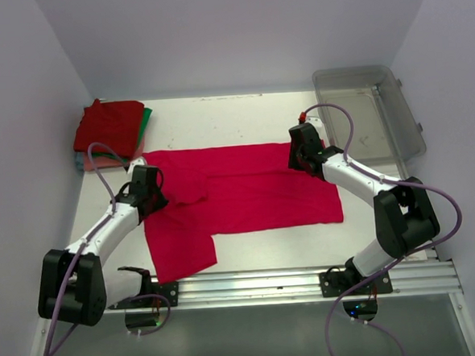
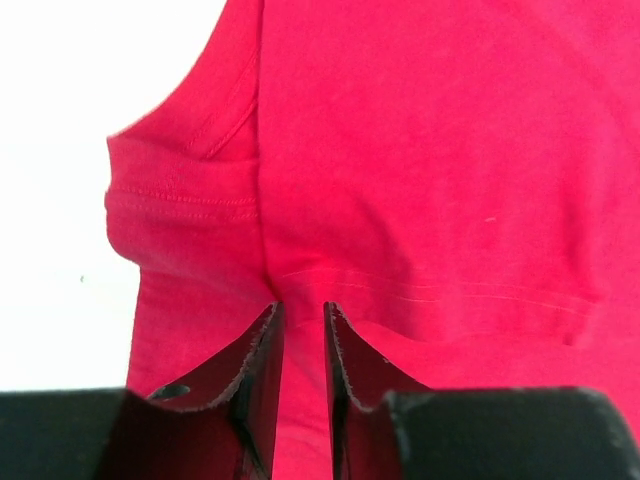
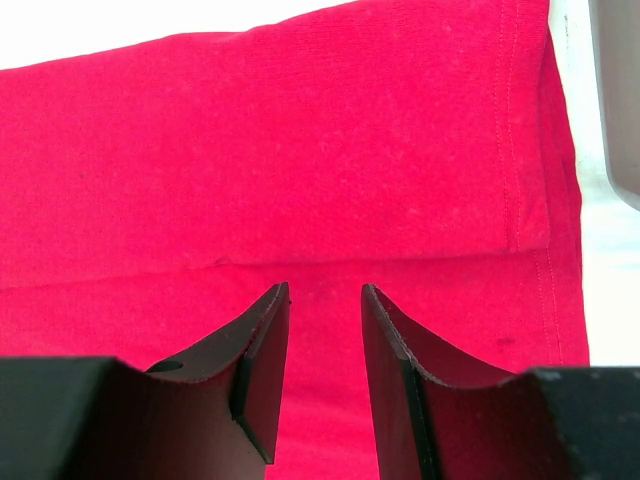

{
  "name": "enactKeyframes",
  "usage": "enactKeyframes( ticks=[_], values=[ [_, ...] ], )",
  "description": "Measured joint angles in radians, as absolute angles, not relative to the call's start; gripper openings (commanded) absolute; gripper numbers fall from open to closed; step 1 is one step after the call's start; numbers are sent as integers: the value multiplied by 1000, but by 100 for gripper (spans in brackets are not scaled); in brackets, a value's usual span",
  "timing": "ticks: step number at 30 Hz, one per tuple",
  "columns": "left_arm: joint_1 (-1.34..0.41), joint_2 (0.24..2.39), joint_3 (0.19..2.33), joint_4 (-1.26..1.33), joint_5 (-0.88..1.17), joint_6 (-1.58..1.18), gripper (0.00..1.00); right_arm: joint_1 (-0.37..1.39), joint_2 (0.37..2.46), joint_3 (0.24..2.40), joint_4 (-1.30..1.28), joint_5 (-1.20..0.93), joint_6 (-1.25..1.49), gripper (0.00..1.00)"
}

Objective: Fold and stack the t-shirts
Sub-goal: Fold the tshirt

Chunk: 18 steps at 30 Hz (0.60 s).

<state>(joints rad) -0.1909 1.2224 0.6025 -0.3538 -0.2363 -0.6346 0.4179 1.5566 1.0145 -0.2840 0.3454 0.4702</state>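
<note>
Folding of the crimson-pink t-shirt (image 1: 255,197) seems halfway; the left gripper (image 2: 300,308) at its 9 o'clock and the right gripper (image 3: 325,290) at 3 o'clock, both slightly spread and empty, should next pinch its edges.

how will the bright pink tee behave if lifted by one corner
Probably floppy: the crimson t-shirt lies flat, folded over itself, its sleeve rumpled. Likely light cloth, so a lifted corner should drape and trail the rest.

No legible text or labels.
</note>
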Motion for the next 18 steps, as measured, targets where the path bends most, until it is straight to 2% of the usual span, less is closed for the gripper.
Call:
enactKeyframes(
  ticks=[6,18],
  values=[
    [-191,1200,646,-356,-241,-632,28,418,1559,1015,-284,345,470,39],
    [-190,1381,654,-321,-241,-632,24,418,1559,1015,-284,345,470,39]
  ],
)
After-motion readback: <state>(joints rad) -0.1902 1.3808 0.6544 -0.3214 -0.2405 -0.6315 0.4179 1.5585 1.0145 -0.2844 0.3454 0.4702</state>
